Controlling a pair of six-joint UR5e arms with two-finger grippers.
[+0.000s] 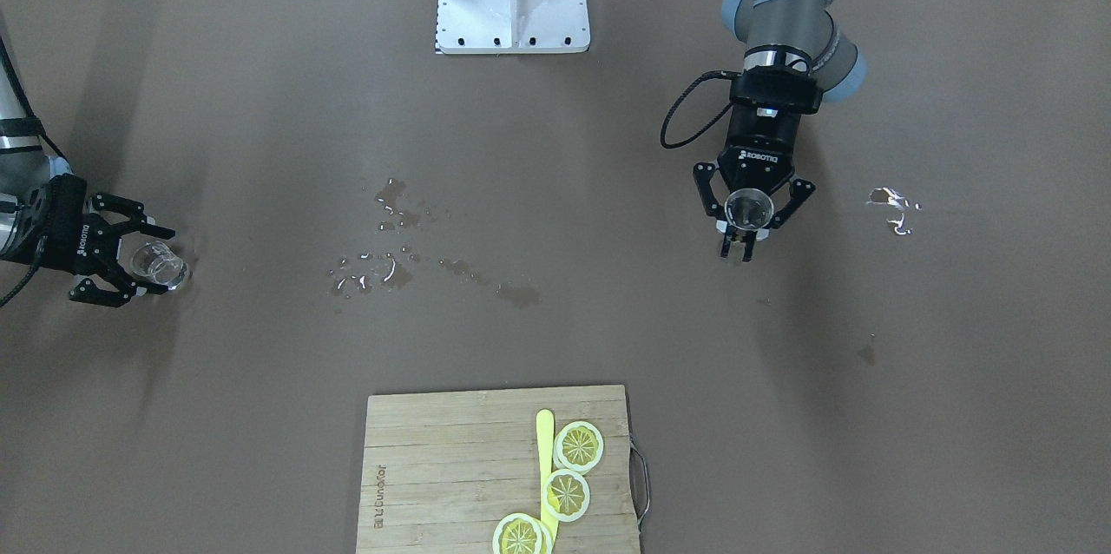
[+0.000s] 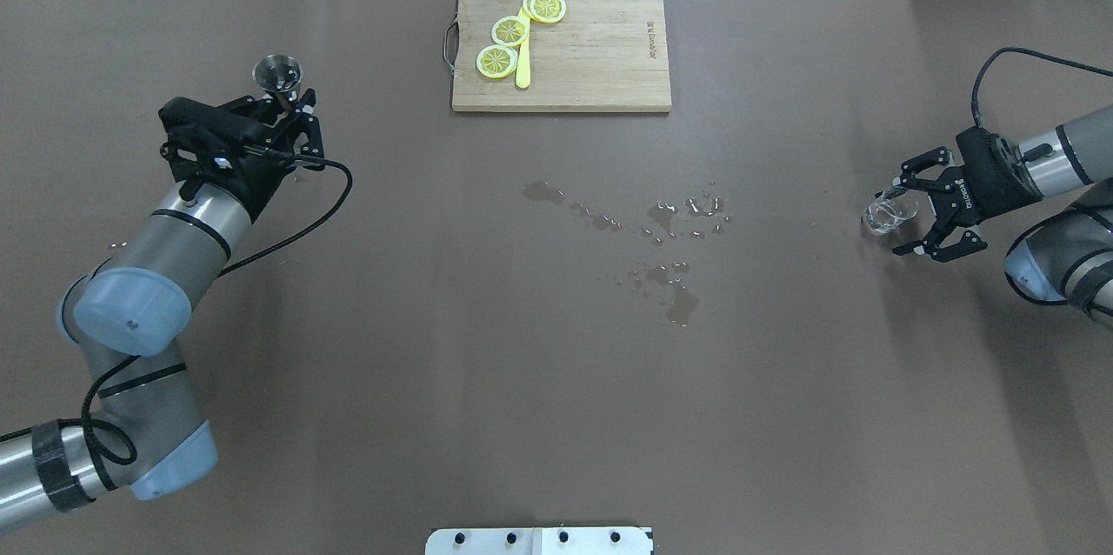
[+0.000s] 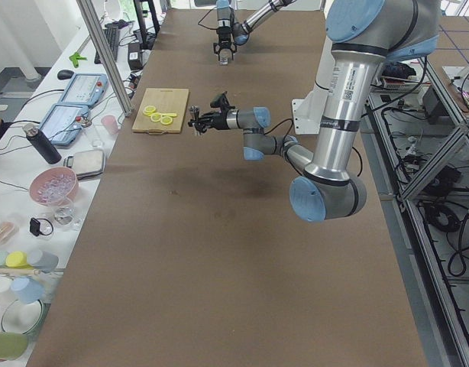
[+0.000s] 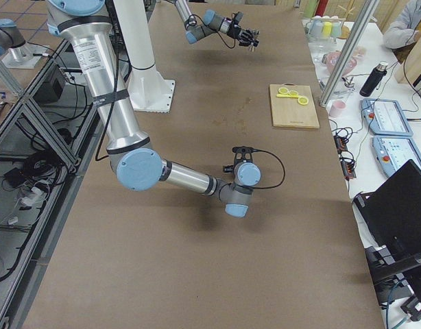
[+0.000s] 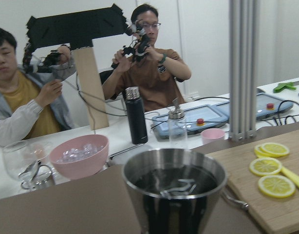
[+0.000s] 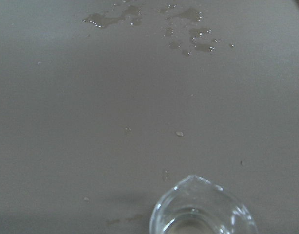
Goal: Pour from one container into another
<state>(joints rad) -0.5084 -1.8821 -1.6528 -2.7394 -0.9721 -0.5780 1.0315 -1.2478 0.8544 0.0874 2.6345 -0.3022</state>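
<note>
A steel cup (image 2: 277,73) is held off the table at the left, and my left gripper (image 2: 287,104) is shut on its lower part. In the front view that cup (image 1: 748,208) sits between the fingers, and it fills the left wrist view (image 5: 175,190), upright, with dark liquid inside. On the right, a small clear glass beaker (image 2: 889,214) with a spout stands on the table. My right gripper (image 2: 901,217) is open, its fingers spread on either side of the beaker. The right wrist view shows the beaker's rim (image 6: 203,214) at its lower edge.
Water puddles (image 2: 669,229) are spread across the middle of the table, with smaller ones near the left arm (image 1: 894,207). A wooden cutting board (image 2: 609,59) with lemon slices (image 2: 510,30) and a yellow knife lies at the far edge. Operators and dishes sit beyond it.
</note>
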